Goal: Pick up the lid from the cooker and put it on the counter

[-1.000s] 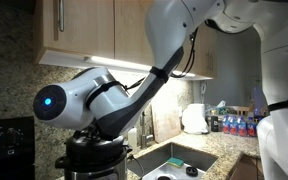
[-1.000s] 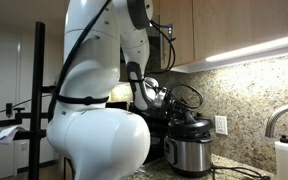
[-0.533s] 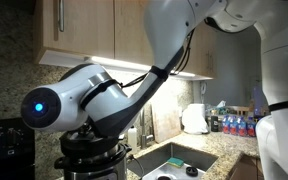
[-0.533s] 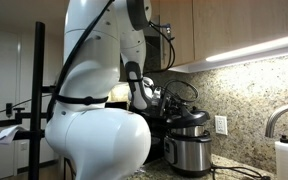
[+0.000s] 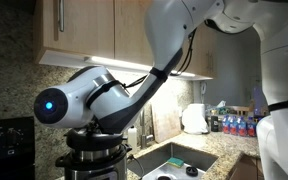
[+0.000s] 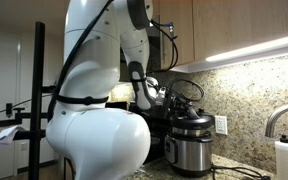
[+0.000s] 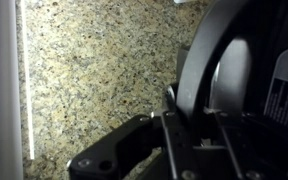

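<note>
Steel cooker point(image 6: 191, 152), speckled beige-brown backsplash point(image 6: 250, 100)

Shiny steel cooker point(image 6: 190, 152); speckled granite backsplash point(image 6: 249, 100).

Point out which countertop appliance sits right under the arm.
The shiny steel cooker with the black rim, directly under the arm; the white appliance stands off past the sink.
</note>
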Controlling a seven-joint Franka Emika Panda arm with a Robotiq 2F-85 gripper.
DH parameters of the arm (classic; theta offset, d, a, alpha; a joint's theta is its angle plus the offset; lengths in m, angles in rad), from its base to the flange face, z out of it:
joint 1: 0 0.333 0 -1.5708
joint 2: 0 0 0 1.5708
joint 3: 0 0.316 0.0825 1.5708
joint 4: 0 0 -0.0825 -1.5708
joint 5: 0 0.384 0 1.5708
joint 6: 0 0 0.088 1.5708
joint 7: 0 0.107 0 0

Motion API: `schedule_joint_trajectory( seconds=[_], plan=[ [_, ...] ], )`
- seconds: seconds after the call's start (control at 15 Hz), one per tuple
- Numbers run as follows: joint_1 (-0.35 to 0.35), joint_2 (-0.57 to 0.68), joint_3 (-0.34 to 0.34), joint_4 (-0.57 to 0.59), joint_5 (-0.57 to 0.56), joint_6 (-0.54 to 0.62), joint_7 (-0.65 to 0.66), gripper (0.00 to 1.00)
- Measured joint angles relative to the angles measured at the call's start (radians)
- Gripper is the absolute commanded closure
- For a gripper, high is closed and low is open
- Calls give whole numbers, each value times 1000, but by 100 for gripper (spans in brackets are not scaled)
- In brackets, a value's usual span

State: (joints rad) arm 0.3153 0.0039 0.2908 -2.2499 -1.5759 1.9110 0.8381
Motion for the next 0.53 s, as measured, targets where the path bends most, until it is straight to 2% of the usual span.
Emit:
schedule_joint_trajectory(
  seconds=[0.33,0.53],
  plan=[
    [3,-3,3,1,-26,-17,-13,94],
    [-1,-2,-5,23,115,7,-153,94]
  ],
)
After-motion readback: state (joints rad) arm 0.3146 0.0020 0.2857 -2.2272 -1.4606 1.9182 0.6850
